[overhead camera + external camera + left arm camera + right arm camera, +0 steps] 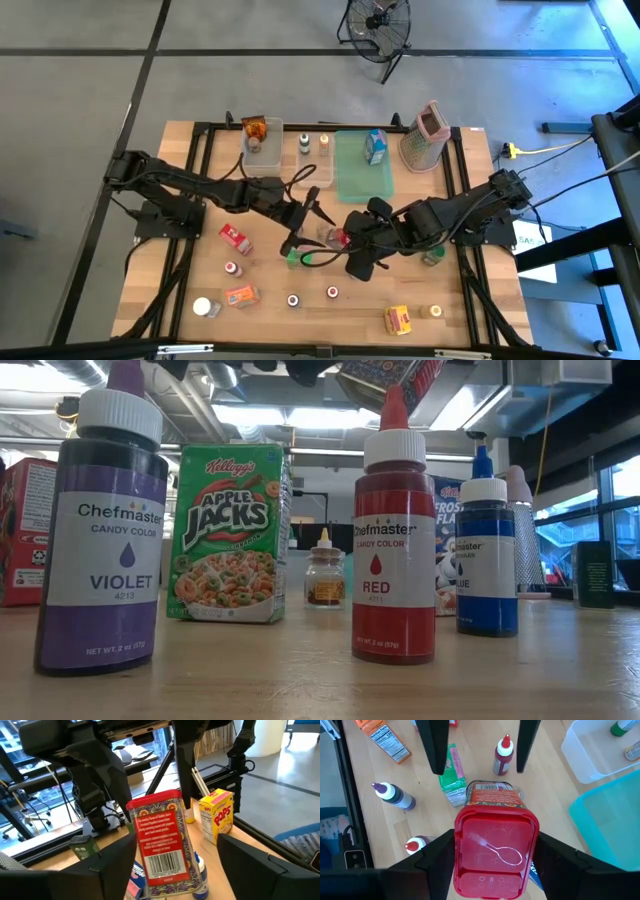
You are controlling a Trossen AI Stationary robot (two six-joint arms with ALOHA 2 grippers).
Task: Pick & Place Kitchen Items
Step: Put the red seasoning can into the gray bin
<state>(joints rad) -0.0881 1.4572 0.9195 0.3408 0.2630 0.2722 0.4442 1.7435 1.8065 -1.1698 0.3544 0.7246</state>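
Observation:
A rectangular spice tin with a red lid (495,847) is in my right gripper (495,857), above the middle of the table (335,237). In the low view the tin (392,378) shows at the top edge, above the bottles. My left gripper (175,870) is open and faces the tin's barcode end (162,865), one finger on either side of it without plainly touching. The left gripper (305,213) sits just left of the tin. A green Apple Jacks box (451,775), a red bottle (503,757) and a violet bottle (395,796) stand on the table beneath. My right gripper pinches the tin between its two fingers at the red lid end (465,845), one finger (437,855) on each narrow side. It comes from the table's right, slanting down. The tin is lifted clear of the table and tilted, with its barcode end (490,787) pointing toward the left gripper.
A green tray (363,175) with a blue box (375,147), a clear bin (262,150) and the metal grater (428,135) stand along the far side. Small boxes and bottles dot the near half, among them a red box (235,238) and a yellow box (398,320).

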